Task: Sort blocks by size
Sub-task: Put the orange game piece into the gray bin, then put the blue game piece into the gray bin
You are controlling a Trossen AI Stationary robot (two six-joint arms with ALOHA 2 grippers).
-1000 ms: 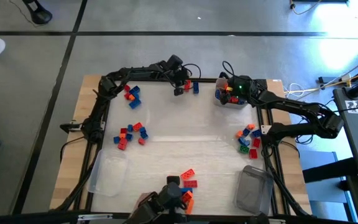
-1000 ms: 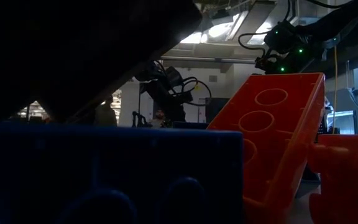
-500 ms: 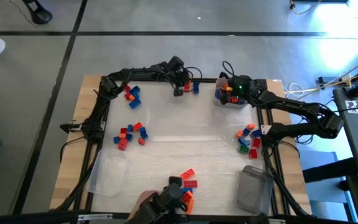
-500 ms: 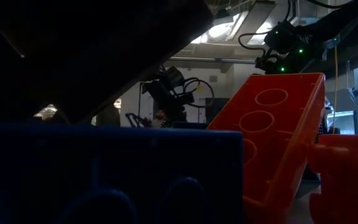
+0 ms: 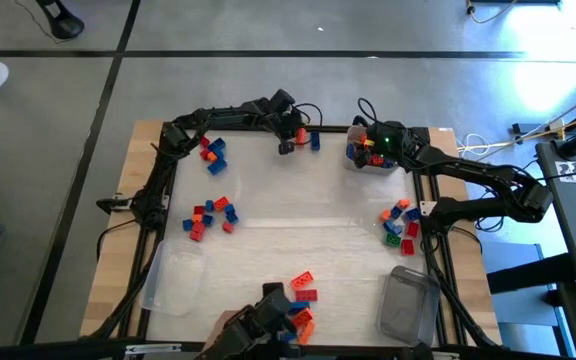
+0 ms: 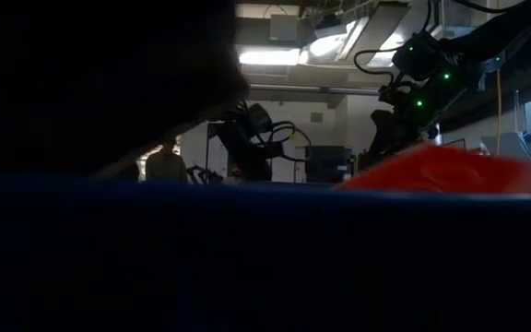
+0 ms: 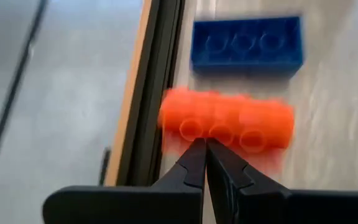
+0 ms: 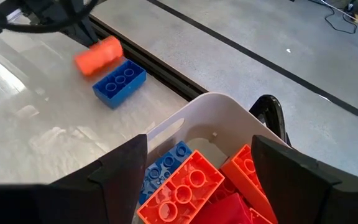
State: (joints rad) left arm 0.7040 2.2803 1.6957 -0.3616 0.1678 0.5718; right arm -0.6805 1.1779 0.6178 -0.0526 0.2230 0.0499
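we judge the sorting is mid-way, with the left arm working at the far edge of the tabletop [image 5: 268,200]. the left end effector [image 7: 205,149] has its fingers pinched together on nothing, and an orange six-stud plastic brick [image 7: 229,121] lies blurred just ahead of its tips, beside the tabletop's dark rail, so we take it for loose rather than held. a blue six-stud plastic brick [image 7: 247,45] rests just beyond it. the right end effector [image 8: 197,158] hangs with fingers spread wide and empty above a white plastic tub [image 8: 210,109] that already holds orange and blue bricks. other loose bricks sit in clusters near the left side [image 5: 211,215], the right side [image 5: 400,222] and the near edge [image 5: 303,290]. next, we think the left fingers must part and straddle one of the two far bricks before carrying it to its size group.
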